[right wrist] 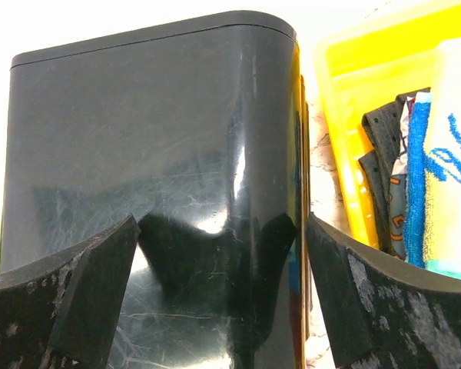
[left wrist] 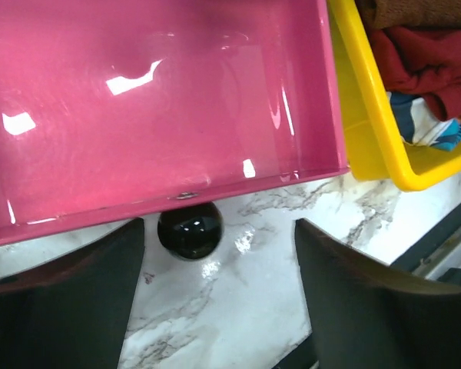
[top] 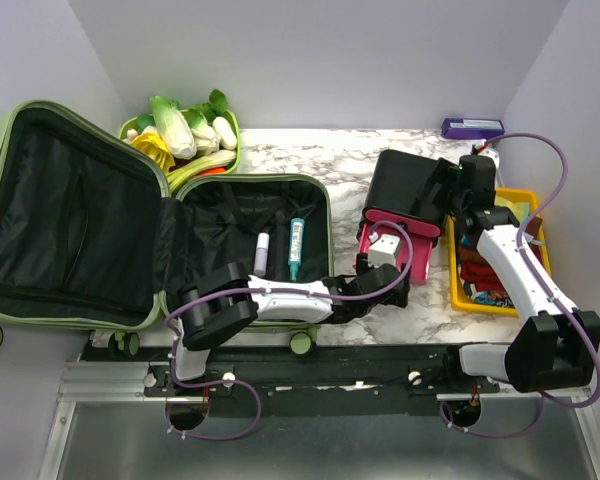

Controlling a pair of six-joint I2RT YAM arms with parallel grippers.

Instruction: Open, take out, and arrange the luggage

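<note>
While its lid lies thrown back flat toward nine o'clock, the large pale sage-green hard-shell suitcase [top: 70, 230] sits open at the left of the white marble-patterned table [top: 320, 160]. Its black fabric lining shows in both halves. The lid half hangs past the table's left edge and the base half lies near the centre. In the base half lie a slim white tube [top: 262, 250] and a teal pen-shaped item [top: 296, 248], side by side and pointing roughly to twelve o'clock. Behind the suitcase, at about eleven o'clock on the table, a round green basket [top: 235, 135] holds toy leafy vegetables [top: 175, 125].

The left arm reaches from its base toward three o'clock across the front of the suitcase. The left gripper [top: 382, 275] is at the near, six o'clock edge of a smaller black hard-shell box with glossy pink-red ends [top: 405, 185]. In the left wrist view its fingers [left wrist: 77, 300] stand well apart with a round knob and marble between them. Just beyond them is the box's pink edge, with the small glossy black knob on its front.

At the box's three o'clock side, the right gripper [top: 450, 195] faces the black shell with jaws spread wide and nothing clamped. The wrist view does not show whether they touch it.

Just beside the box at three o'clock is a shallow yellow plastic tray [top: 453, 270] holding folded cloths [top: 480, 275] in dark red, blue and white. At one o'clock, by the back wall, lies a small flat purple packet [top: 472, 127].
</note>
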